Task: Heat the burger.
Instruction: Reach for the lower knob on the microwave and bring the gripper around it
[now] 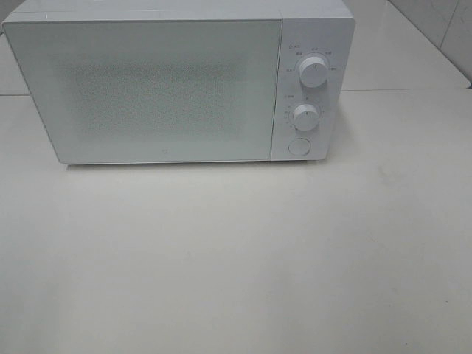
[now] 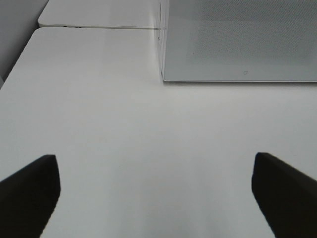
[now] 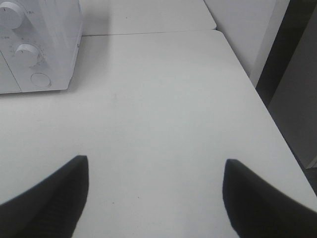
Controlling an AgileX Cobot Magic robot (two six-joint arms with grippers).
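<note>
The left tool is spread wide, its two dark fingers well apart above the bare white surface, gripping nothing. The right tool is open less wide and also grips nothing, above the same surface. A white microwave stands at the back of the surface with its door shut. The door's panel is frosted and speckled, and nothing behind it can be made out. Right of the door are an upper dial, a lower dial and a round button beneath them. The left wrist view takes in a lower corner of the door, and the right wrist view takes in the dials and button. The burger shows in no view, so I cannot tell where it is.
</note>
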